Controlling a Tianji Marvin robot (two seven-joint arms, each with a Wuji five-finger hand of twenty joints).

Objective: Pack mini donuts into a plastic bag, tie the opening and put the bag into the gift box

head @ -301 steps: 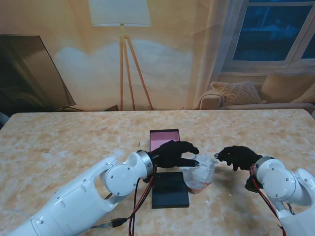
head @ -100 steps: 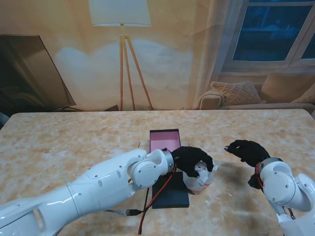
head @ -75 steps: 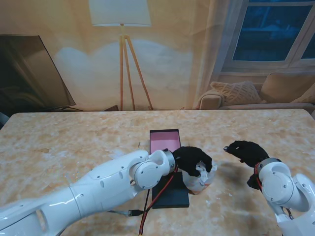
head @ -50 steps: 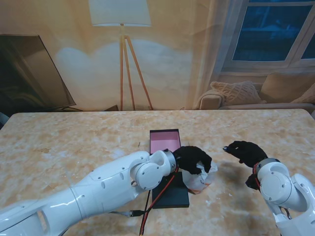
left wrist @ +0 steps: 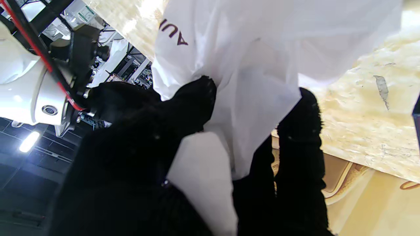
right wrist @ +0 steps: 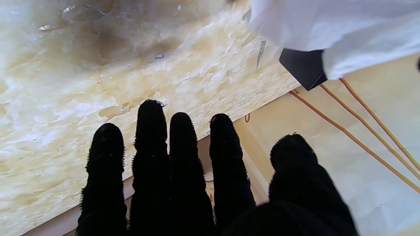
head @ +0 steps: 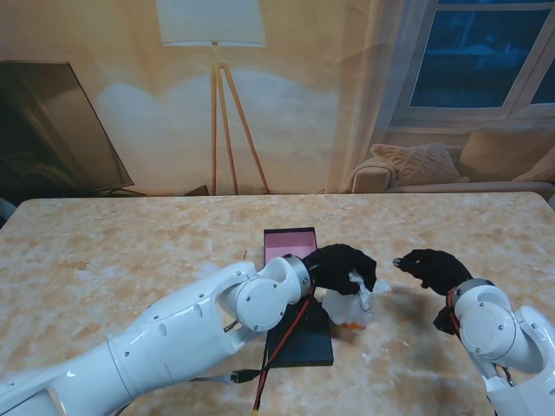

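One second back the bag [head: 349,305] sat on the tabletop [head: 121,251] under the left hand [head: 340,265]; now that hand has its fingers [left wrist: 193,101] clamped on the gathered neck and holds it beside the black lid [head: 300,340], so packing seems done and the carry to the gift box [head: 290,245] can start. Compared with three seconds ago, the right hand [head: 427,269] has let go and hovers just beside, fingers spread, holding nothing.
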